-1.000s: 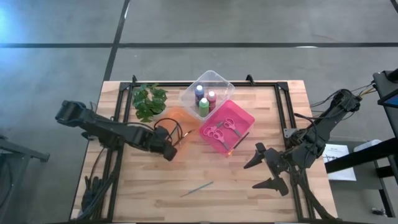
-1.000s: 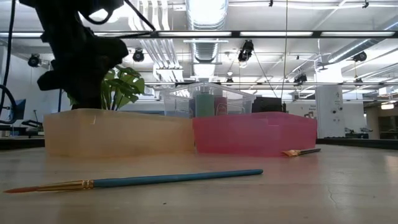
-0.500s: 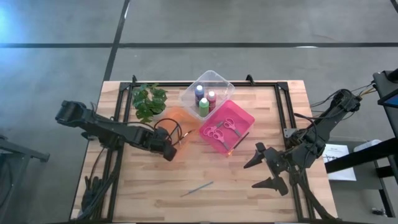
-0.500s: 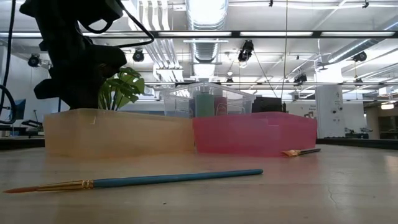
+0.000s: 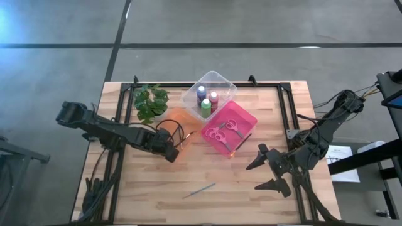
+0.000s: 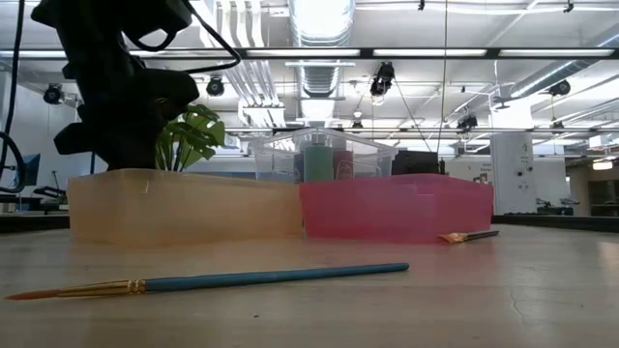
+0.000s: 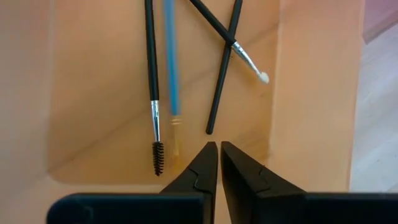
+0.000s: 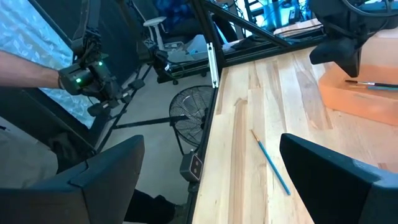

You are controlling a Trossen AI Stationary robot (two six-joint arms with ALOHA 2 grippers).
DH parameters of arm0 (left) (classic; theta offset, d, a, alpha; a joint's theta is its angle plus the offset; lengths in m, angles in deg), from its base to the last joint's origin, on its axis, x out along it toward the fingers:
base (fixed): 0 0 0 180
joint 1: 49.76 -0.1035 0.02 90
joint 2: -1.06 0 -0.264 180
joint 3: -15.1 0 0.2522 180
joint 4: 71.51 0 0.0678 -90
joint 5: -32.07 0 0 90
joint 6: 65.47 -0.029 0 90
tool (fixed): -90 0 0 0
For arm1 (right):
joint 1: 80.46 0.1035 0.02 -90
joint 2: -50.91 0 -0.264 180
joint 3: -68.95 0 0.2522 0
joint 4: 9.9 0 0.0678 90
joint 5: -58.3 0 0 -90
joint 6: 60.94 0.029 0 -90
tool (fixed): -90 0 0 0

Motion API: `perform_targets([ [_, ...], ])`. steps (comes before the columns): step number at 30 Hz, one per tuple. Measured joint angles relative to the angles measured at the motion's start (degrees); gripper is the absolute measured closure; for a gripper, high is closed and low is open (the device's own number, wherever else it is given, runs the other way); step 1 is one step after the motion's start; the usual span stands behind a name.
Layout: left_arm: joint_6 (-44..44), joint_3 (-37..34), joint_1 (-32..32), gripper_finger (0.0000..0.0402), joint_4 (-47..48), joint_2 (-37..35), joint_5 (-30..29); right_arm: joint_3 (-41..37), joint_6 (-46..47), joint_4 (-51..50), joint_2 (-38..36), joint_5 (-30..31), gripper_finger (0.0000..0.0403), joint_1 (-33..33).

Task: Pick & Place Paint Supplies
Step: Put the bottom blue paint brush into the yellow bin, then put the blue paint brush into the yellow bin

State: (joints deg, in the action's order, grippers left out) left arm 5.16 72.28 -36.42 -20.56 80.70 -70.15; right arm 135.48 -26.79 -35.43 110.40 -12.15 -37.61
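The wooden table [image 5: 251, 182] is flat, bare planking inside a dark frame, with an open industrial room behind. The orange tray [image 7: 311, 74] sits directly under the left gripper [image 7: 218, 152], whose jaws are nearly together and hold nothing; brushes [image 7: 149, 68] lie just ahead of the tips on the tray floor. The right gripper [image 5: 271, 169] waits with jaws wide apart, the loose blue paintbrush [image 5: 200, 189] lying well ahead of them on the table. That brush looks light, stiff, thin and prone to rolling; mid-handle is probably the best hold. The bottles [image 5: 205, 107] and scissors [image 5: 225, 129] lie beyond the left jaws, in trays.
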Motion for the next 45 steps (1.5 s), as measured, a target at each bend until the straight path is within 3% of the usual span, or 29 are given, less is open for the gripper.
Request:
perform_targets([
  [7,-3.3,0.1,0.0,0.037,-3.2,0.0,-0.5,0.0,-0.2,0.0,0.0,0.0,0.0033,0.0],
  [14,-25.1,4.7,1.5,0.037,-14.9,0.0,0.6,-0.1,-0.2,0.0,0.0,0.0,0.0033,0.0],
  [19,-39.5,10.7,7.0,0.037,-19.6,1.5,3.3,-0.1,-0.2,0.0,0.0,-0.1,0.0033,0.0],
  [23,-36.6,15.5,12.8,0.037,-13.3,5.0,2.5,-0.1,-0.2,0.0,0.0,-0.1,0.0033,0.0],
  [31,-24.6,23.8,23.3,0.0369,-10.4,18.2,1.4,-0.1,-0.7,-0.4,0.0,-0.1,0.0033,0.0],
  [38,-18.6,29.1,25.9,0.0369,-10.2,28.7,0.0,-0.8,-0.7,-0.5,0.0,-0.6,0.0033,0.0],
  [45,-16.3,30.3,25.9,0.037,-10.4,33.1,0.2,-2.1,1.3,-0.3,0.0,-1.9,0.0033,0.0],
])
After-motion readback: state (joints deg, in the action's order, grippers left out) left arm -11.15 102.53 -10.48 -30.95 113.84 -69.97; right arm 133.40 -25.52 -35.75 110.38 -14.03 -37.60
